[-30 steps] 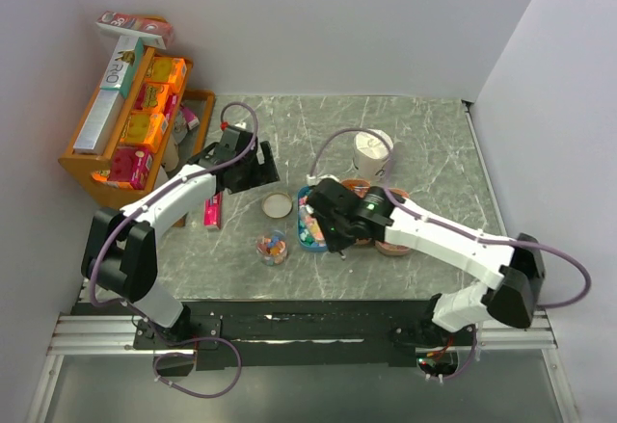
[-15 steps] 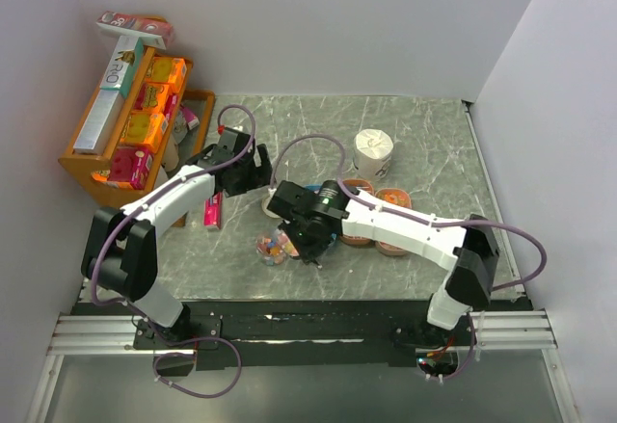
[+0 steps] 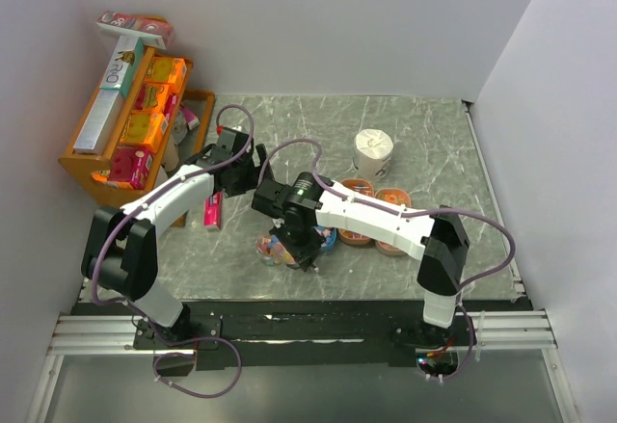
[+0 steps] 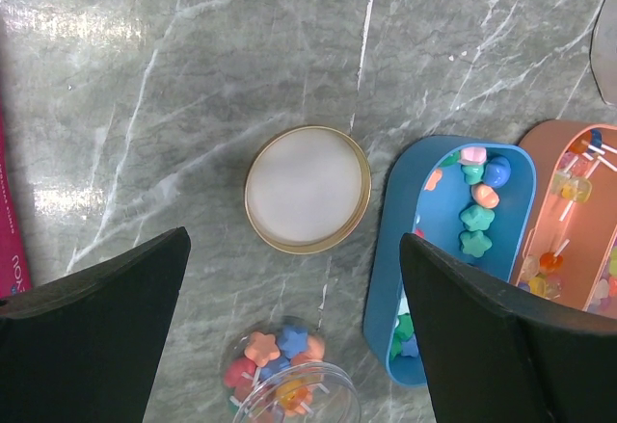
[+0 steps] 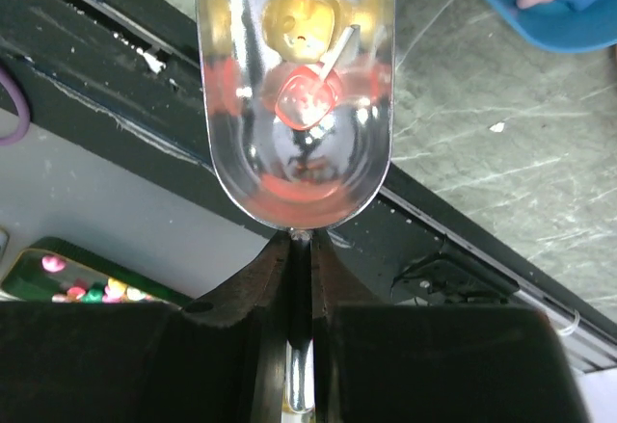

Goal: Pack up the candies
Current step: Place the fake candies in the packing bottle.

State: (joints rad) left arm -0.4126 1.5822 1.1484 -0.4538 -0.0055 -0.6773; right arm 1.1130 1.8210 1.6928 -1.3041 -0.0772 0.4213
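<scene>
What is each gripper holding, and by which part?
Right gripper pinches the thin stem handle of a shiny metal scoop loaded with yellow and red candies. Left gripper is open, holding nothing.

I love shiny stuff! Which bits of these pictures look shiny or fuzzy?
Left wrist view: white glare streaks the table on its left side; the lid is sharp; the fingers are just flat black shapes. Right wrist view: the metal scoop mirrors its candies as red smears. Top view: soft, even light.

Grey marbled table [image 4: 193, 57], blue tray [image 4: 380, 283], multicoloured candies [image 4: 474, 217]
</scene>
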